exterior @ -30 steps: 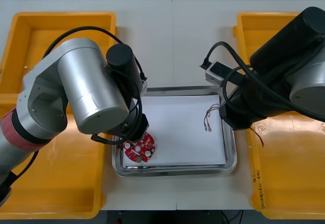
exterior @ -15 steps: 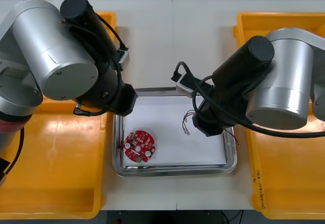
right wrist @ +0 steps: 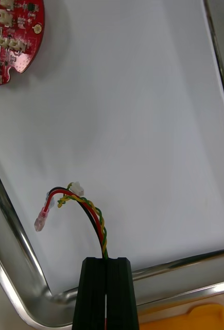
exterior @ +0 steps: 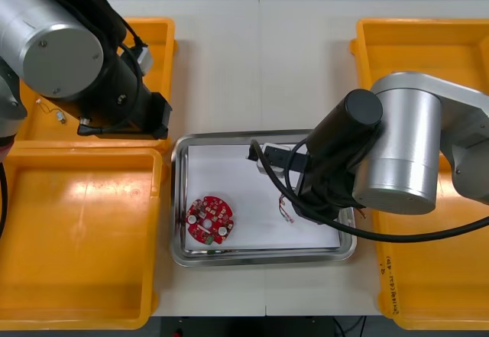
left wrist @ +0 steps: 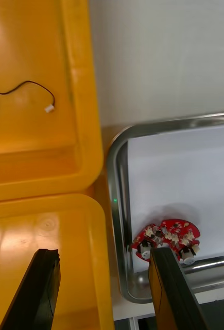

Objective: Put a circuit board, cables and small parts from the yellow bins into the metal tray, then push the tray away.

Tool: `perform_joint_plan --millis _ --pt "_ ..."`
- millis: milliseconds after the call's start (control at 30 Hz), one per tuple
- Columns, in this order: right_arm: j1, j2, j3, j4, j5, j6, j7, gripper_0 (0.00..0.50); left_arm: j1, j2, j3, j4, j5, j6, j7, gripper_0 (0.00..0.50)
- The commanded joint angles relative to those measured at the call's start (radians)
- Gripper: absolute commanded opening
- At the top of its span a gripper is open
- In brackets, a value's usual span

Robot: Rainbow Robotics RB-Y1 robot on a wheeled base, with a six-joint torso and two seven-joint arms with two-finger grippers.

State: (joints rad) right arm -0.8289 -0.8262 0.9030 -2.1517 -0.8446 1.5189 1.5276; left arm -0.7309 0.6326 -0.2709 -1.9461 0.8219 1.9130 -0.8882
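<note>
Overhead, the pale matt counter (exterior: 260,62) runs back to a far edge, with a dark strip of room beyond it. Glossy yellow plastic bins (exterior: 428,276) with rounded rims stand two at each side. Between them sits the shiny metal tray (exterior: 177,199), round-cornered and white inside. The round red circuit board (exterior: 209,219) lies flat in the tray's near left part, studded with small white and dark components. The right arm, a silver barrel with black joints, reaches over the tray's right half, and the ends of the twisted red and yellow cable (exterior: 284,209) poke out from under it. The right wrist view shows what that arm hides. There the right pincer (right wrist: 106,263) is closed tight on the cable, its black fingers pressed together, and the strands rise from between the tips. Black and green wires are wound in with them, and the small clear and white plugs curl over the white floor near a corner of the rim. I cannot tell whether they touch it. The left arm is over the far left bin (left wrist: 34,129). In its wrist view the left pincer (left wrist: 104,252) stands wide open and holds nothing, over the near left bin (left wrist: 50,232) just beside the tray's edge. That view also shows a thin black cable (left wrist: 29,87) with a white plug on the far left bin's smooth floor.
</note>
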Motion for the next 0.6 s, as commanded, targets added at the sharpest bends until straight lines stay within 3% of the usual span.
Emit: perform_joint_plan --millis 33,233,600 --pt "-0.035 0.039 0.07 -0.007 0.047 -0.005 0.049 0.0 -0.067 0.033 0.078 0.078 -0.05 0.007 -0.192 0.5" --pt "-0.018 0.075 0.117 0.004 0.101 0.0 0.048 0.0 -0.104 0.033 0.111 0.2 -0.133 0.007 -0.301 0.5" --pt "0.019 0.139 0.175 0.061 0.193 -0.006 0.051 0.0 -0.154 0.033 0.208 0.374 -0.21 0.007 -0.462 0.5"
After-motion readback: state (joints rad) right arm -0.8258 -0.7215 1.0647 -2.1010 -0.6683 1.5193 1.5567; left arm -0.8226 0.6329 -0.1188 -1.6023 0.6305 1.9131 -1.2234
